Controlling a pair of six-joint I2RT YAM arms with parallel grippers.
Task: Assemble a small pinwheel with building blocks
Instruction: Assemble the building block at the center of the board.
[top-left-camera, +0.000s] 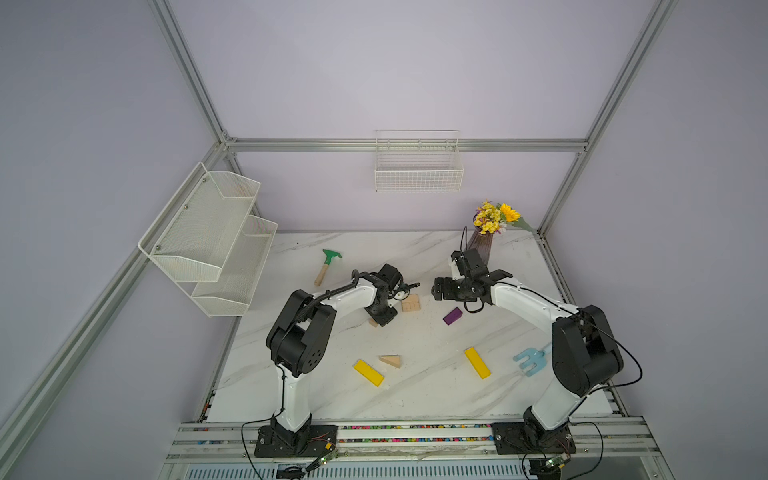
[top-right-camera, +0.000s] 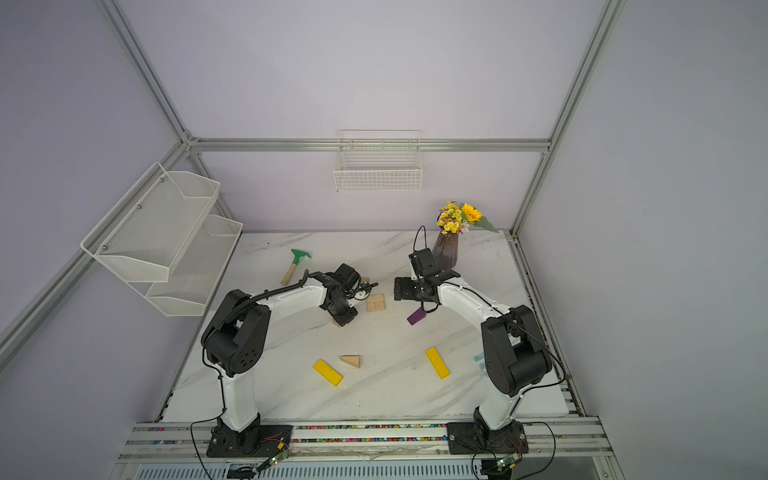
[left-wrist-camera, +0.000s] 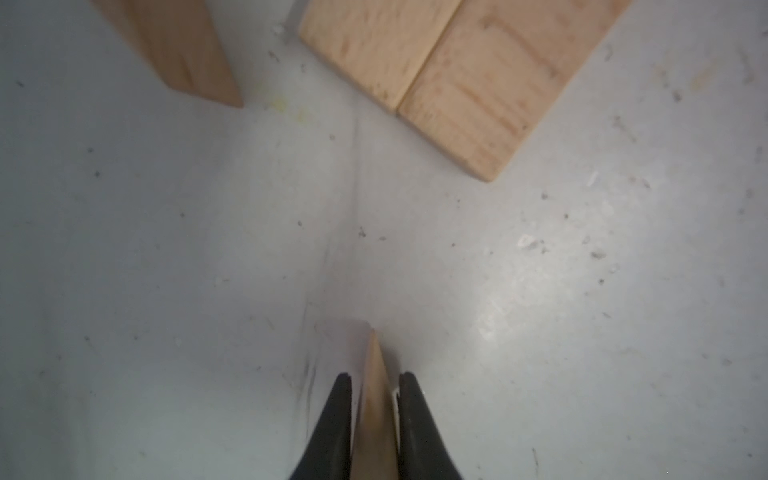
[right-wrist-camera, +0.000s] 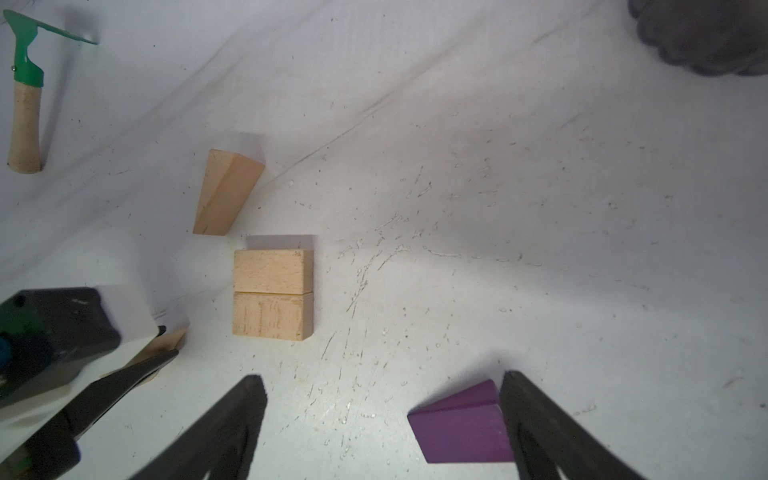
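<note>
The left end effector (left-wrist-camera: 374, 376) is pinched tight on a tan wedge (left-wrist-camera: 372, 424), just lower left of the two tan rectangular blocks (top-left-camera: 411, 303) that lie flush together mid-frame in both top views. The right end effector (right-wrist-camera: 380, 378) gapes wide, holding nothing. The purple wedge (right-wrist-camera: 457, 428) sits hard by one finger, but I can't quite tell if they touch. In the lower middle of the frame another tan wedge (top-left-camera: 391, 360) lies between one yellow bar (top-left-camera: 368, 372) and a second yellow bar (top-left-camera: 477, 362) on the table (top-left-camera: 415, 399).
</note>
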